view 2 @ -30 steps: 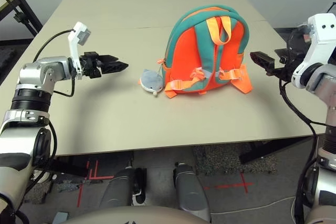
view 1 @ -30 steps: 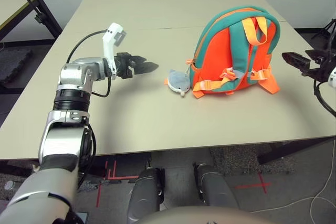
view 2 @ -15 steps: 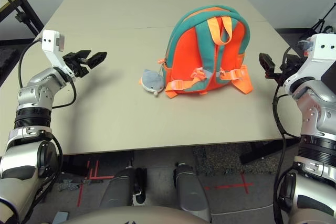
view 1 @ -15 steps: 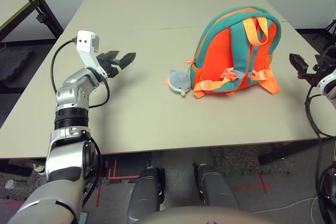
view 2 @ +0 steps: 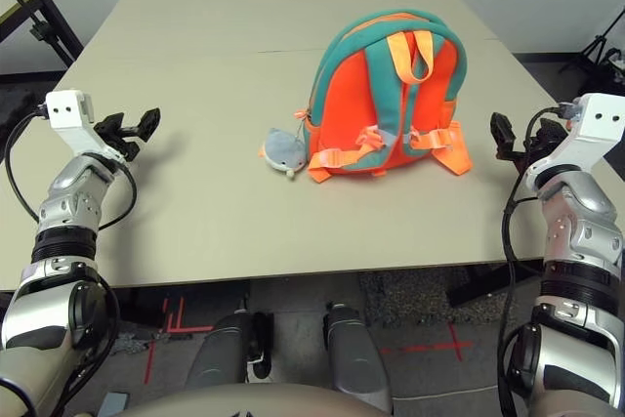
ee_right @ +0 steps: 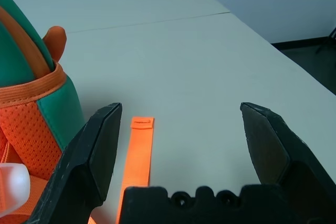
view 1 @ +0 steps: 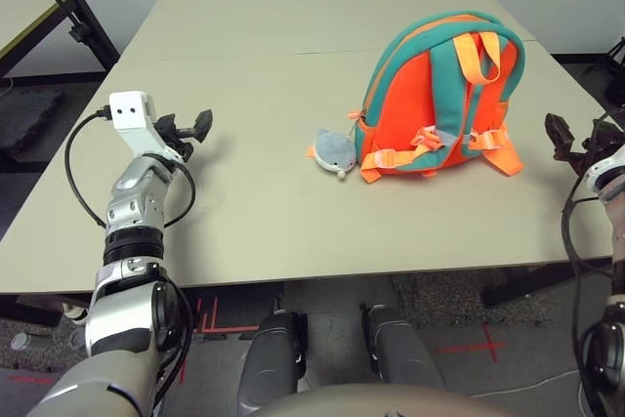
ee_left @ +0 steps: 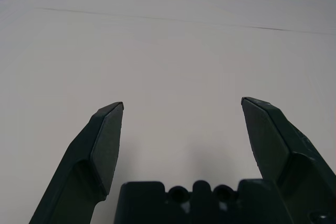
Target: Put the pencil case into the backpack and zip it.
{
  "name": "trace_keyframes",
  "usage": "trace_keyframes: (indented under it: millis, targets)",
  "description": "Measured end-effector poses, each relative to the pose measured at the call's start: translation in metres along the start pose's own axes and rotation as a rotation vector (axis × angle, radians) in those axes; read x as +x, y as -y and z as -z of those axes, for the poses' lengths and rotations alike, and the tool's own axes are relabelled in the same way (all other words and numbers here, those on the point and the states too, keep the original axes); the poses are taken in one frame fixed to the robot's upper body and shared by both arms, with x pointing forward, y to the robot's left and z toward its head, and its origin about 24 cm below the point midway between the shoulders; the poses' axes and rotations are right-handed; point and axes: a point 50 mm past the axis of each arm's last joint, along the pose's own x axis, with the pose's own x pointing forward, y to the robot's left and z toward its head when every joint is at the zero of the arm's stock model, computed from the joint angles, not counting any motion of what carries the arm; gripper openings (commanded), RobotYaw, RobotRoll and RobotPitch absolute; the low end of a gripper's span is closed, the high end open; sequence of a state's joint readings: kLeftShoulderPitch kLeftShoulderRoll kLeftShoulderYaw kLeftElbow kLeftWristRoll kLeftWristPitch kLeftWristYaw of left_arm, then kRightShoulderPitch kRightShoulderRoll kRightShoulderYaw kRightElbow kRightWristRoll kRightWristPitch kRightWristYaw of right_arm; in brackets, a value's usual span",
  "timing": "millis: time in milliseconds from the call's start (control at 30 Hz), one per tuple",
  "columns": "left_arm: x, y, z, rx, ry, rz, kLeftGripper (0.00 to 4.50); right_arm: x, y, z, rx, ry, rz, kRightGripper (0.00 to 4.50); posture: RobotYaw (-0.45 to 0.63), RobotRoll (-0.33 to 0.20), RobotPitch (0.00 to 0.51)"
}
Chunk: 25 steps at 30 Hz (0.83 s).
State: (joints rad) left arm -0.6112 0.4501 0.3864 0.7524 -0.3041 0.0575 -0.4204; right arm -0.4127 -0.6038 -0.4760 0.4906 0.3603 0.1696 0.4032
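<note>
The orange backpack (view 1: 430, 95) with teal trim stands upright, straps facing me, on the right half of the table, and the grey plush fish (view 1: 332, 151) rests against its left side. The pencil case is out of view. My left gripper (view 1: 190, 127) is open over bare table near the left edge, far from the backpack; the left wrist view shows its fingers (ee_left: 182, 106) spread with nothing between them. My right gripper (view 2: 503, 136) is open just right of the backpack's lower corner. In the right wrist view its fingers (ee_right: 181, 107) frame a loose orange strap (ee_right: 139, 150), with the backpack's side (ee_right: 31, 93) left of them.
The beige table (view 1: 293, 36) has a seam running across its middle. A second table with black legs (view 1: 68, 17) stands off to the far left. The right table edge is close behind my right gripper.
Both arms have drawn back outward. The left gripper moved left, away from the backpack, and the right gripper pulled back toward the right table edge. Backpack and fish have not moved.
</note>
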Motion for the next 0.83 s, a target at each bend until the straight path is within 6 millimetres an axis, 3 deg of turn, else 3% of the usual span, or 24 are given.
trace_keyframes:
  millis: [833]
  targets:
    - [-0.005, -0.016, 0.003, 0.018, -0.014, -0.053, 4.5, 0.01, -0.018, 0.01, -0.011, -0.006, -0.074, 4.47, -0.13, 0.0, 0.118]
